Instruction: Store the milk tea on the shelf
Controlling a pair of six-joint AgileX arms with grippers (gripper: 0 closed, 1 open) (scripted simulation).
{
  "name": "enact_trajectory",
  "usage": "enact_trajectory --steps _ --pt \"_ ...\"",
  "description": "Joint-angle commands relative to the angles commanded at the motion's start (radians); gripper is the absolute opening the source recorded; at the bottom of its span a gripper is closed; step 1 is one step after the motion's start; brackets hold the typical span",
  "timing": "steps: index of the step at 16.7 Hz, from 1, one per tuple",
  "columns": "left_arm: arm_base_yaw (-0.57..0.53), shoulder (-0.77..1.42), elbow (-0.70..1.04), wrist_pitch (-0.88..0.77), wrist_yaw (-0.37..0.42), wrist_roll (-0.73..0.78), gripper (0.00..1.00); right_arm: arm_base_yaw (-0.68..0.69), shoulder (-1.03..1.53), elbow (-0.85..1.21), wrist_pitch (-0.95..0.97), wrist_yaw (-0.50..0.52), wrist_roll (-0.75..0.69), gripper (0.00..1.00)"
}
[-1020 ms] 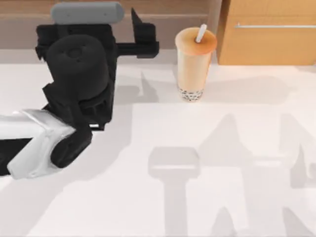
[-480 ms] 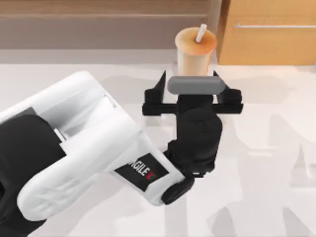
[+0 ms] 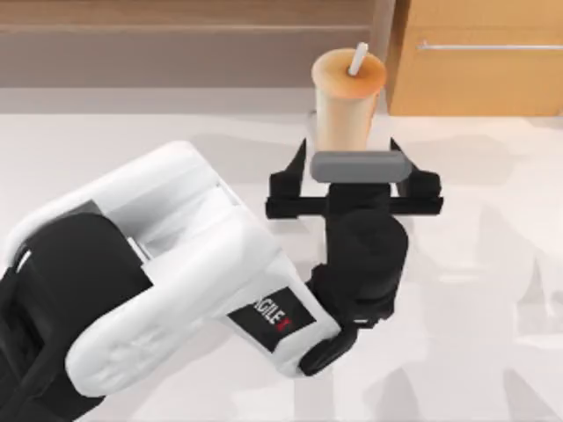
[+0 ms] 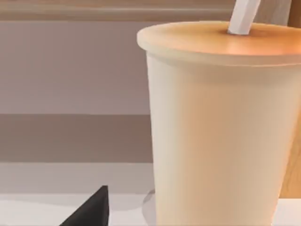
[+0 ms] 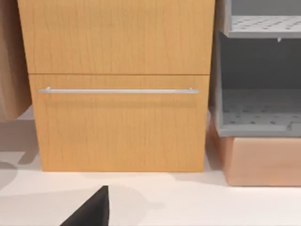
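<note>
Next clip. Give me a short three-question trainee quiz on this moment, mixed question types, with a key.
1. True or false: the left gripper is open, with the milk tea just beyond its fingers.
2. Where does the milk tea stand? A) inside the shelf B) on the white table before the shelf C) lying on its side
3. Fill in: the straw poking from the cup's orange top is ___.

Key: 1 true; 2 B; 3 white.
</note>
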Motion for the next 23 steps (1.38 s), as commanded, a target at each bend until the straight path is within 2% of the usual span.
enact_trajectory --steps 3,10,15,23 --pt "0.016 0.016 0.039 -0.018 0.018 -0.001 1.00 0.000 0.000 0.000 0.000 0.000 0.000 1.00" --pt "0.121 0.112 0.257 -0.145 0.124 -0.005 1.00 0.000 0.000 0.000 0.000 0.000 0.000 1.00" --pt "0.132 0.120 0.278 -0.158 0.135 -0.005 1.00 0.000 0.000 0.000 0.000 0.000 0.000 1.00" --pt "0.132 0.120 0.278 -0.158 0.135 -0.005 0.40 0.000 0.000 0.000 0.000 0.000 0.000 1.00"
